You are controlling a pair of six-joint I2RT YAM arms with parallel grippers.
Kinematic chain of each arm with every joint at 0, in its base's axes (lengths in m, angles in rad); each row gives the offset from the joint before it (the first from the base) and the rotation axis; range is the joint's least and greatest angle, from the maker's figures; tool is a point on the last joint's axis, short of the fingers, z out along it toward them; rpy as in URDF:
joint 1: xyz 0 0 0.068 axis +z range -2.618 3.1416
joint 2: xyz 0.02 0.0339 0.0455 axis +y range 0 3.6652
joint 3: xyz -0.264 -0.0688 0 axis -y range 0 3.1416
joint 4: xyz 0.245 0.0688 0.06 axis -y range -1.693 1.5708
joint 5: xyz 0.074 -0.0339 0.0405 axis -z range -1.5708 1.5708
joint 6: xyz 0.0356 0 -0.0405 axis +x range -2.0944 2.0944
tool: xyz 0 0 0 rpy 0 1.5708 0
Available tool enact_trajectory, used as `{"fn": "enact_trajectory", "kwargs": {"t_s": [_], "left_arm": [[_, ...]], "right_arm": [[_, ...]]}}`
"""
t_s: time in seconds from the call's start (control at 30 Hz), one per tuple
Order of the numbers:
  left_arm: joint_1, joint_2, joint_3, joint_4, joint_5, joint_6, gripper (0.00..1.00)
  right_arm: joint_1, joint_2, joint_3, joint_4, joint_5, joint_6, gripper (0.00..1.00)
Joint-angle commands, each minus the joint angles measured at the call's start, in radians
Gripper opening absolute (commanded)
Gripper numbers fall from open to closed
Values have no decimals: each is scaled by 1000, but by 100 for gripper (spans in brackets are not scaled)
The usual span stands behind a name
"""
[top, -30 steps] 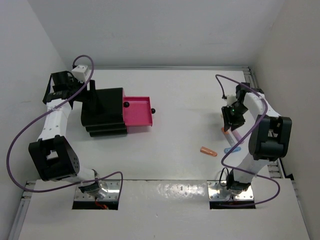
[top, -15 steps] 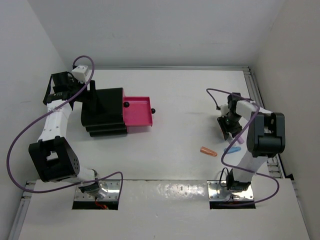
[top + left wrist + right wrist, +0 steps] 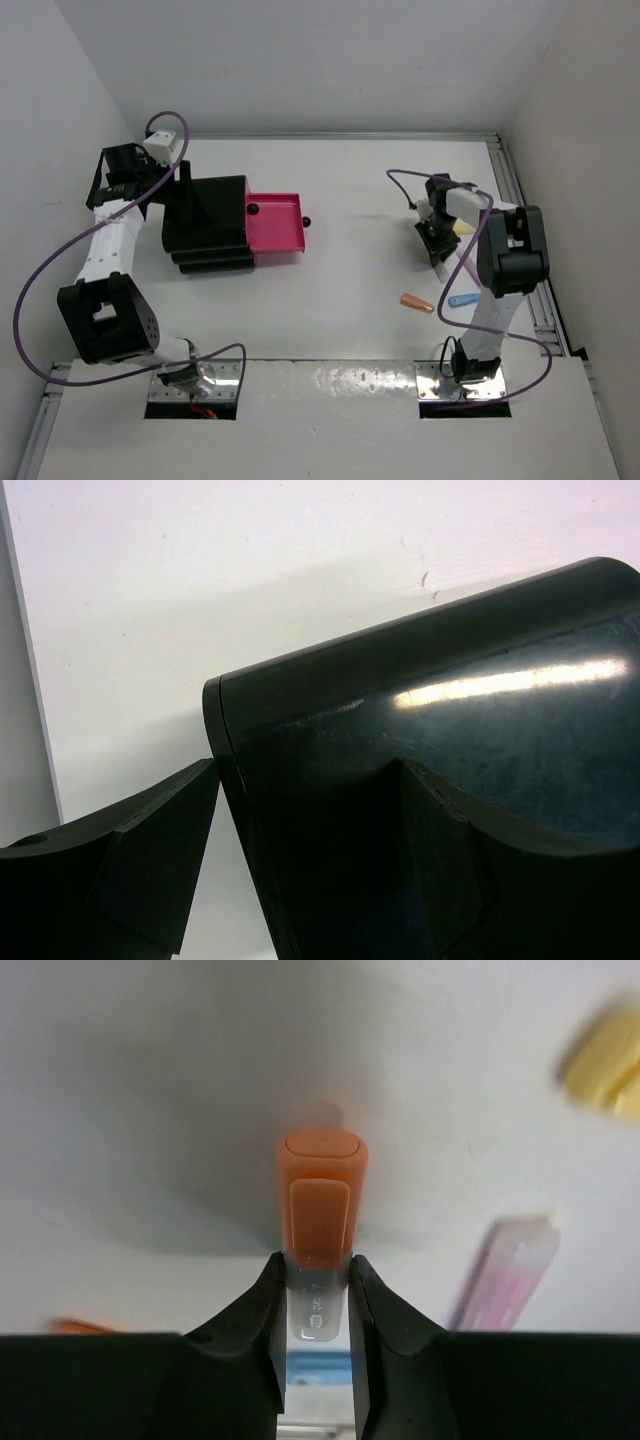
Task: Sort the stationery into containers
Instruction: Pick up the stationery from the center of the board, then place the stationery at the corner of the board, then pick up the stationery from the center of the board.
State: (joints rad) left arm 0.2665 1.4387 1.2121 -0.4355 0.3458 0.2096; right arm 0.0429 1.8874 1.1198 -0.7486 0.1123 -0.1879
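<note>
My right gripper (image 3: pixel 437 243) (image 3: pixel 318 1290) is shut on a stubby orange highlighter (image 3: pixel 320 1200), held above the table with its orange cap pointing away from the fingers. Below it lie a pink highlighter (image 3: pixel 505 1270), a yellow one (image 3: pixel 605 1060) and a light-blue one (image 3: pixel 463 298). Another orange marker (image 3: pixel 417 302) lies on the table. The black stepped drawer box (image 3: pixel 207 222) stands at the left with one pink drawer (image 3: pixel 277 225) pulled open. My left gripper (image 3: pixel 182 188) is open, its fingers (image 3: pixel 150 870) astride the box's left edge (image 3: pixel 300 710).
Black round knobs (image 3: pixel 306 221) stick out from the drawer fronts. White walls close in the table at the back and both sides. A metal rail (image 3: pixel 515 200) runs along the right edge, close to the right arm.
My right gripper has moved left, toward the table's middle, carrying the orange highlighter away from the loose markers. The left arm has not moved.
</note>
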Motion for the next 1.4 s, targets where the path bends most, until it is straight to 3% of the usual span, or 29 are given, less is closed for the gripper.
{"fn": "enact_trajectory", "kwargs": {"t_s": [0.0, 0.2, 0.43, 0.67, 0.93, 1.0, 1.1, 1.2, 1.37], "left_arm": [[-26, 46, -68, -172, -22, 40, 78], [-30, 55, -74, -157, -7, 22, 78], [-35, 72, -62, -143, 2, 1, 78], [-38, 68, -65, -124, 2, -18, 79], [-38, 63, -79, -117, -2, -21, 79], [-39, 63, -83, -115, -2, -22, 79], [-39, 69, -80, -109, -2, -22, 79], [-39, 81, -66, -114, -2, -21, 79], [-39, 98, -45, -126, -1, -15, 79]], "right_arm": [[70, 25, 179, -26, -137, 152, 0], [259, 36, 451, -9, -333, 486, 0], [504, 145, 745, 100, -321, 715, 0], [589, 292, 880, 149, -355, 850, 0], [595, 397, 953, 167, -388, 875, 0], [603, 415, 966, 169, -390, 871, 7], [607, 417, 962, 164, -395, 864, 31], [607, 403, 969, 157, -399, 875, 47], [571, 305, 965, 175, -388, 912, 49]]}}
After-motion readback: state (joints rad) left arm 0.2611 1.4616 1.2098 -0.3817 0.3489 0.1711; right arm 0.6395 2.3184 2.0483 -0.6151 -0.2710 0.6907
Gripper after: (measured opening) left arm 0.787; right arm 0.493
